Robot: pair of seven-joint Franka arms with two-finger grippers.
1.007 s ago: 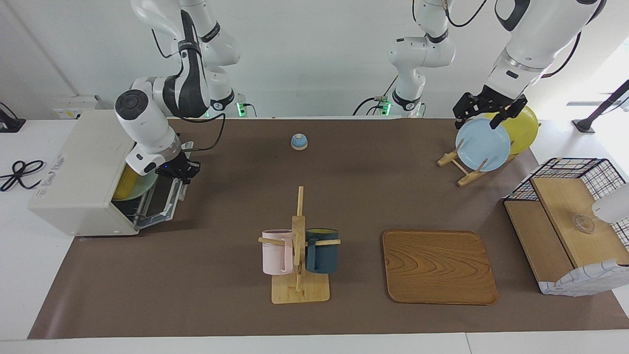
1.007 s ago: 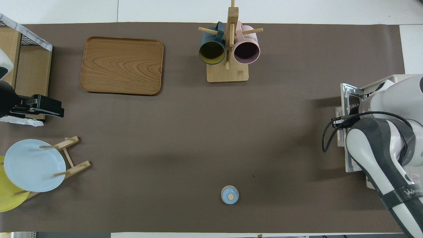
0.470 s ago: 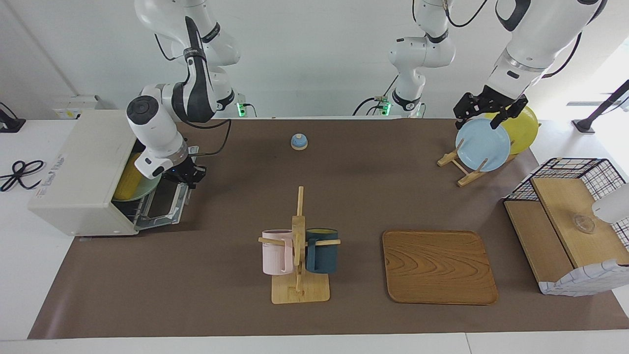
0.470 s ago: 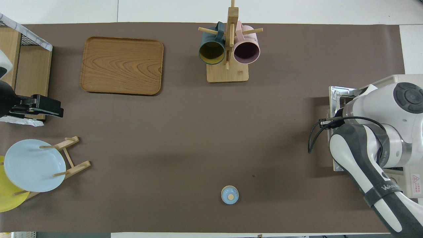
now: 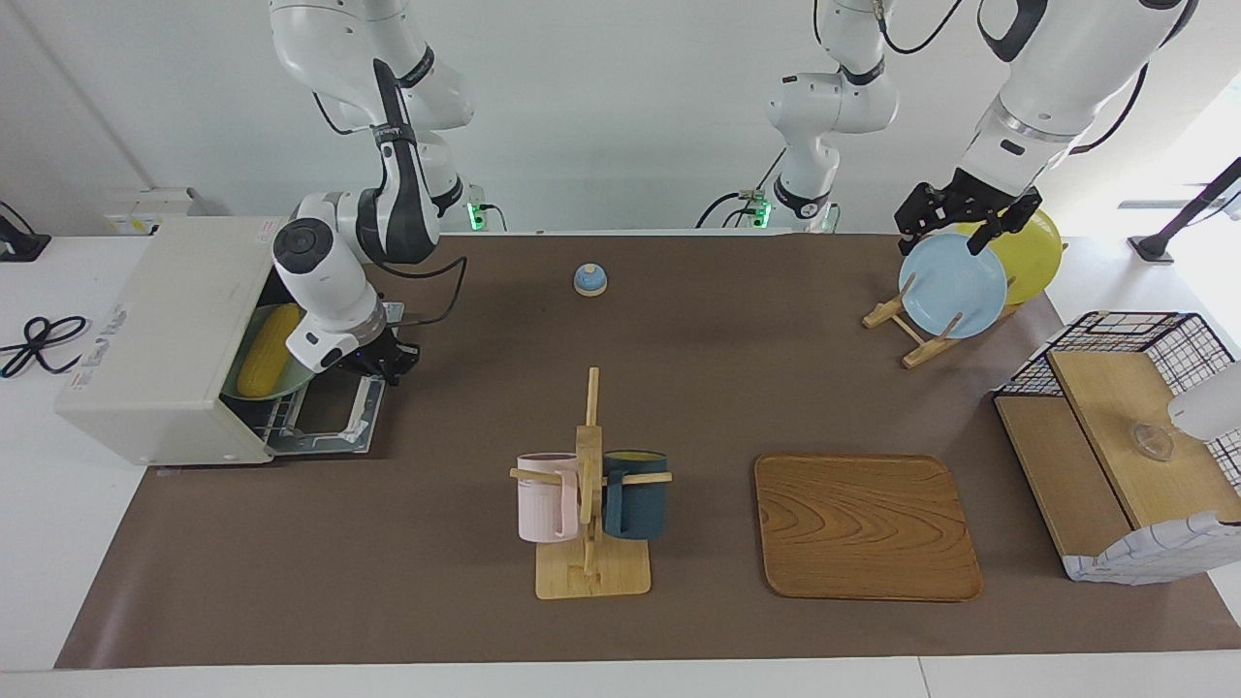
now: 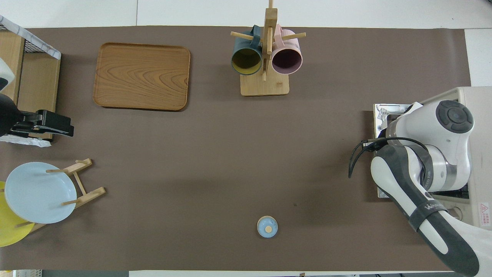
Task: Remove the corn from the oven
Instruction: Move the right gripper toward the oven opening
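Facing: bright yellow corn cob (image 5: pixel 264 351) on pale green plate (image 5: pixel 291 380) inside off-white toaster oven (image 5: pixel 165 334), door down, long axis 1–7 o'clock | right gripper (image 5: pixel 380 364) shut, empty, over door | Overhead: left gripper (image 6: pixel 57 129) spread wide, empty, waiting over basket (image 6: pixel 36 73); corn hidden.

Bright, even light fills both views, daylight glaring white at the facing view's right edge, soft shadows pooling under the mug rack (image 5: pixel 589 485) and tray (image 5: pixel 866 526), focus sharp throughout.
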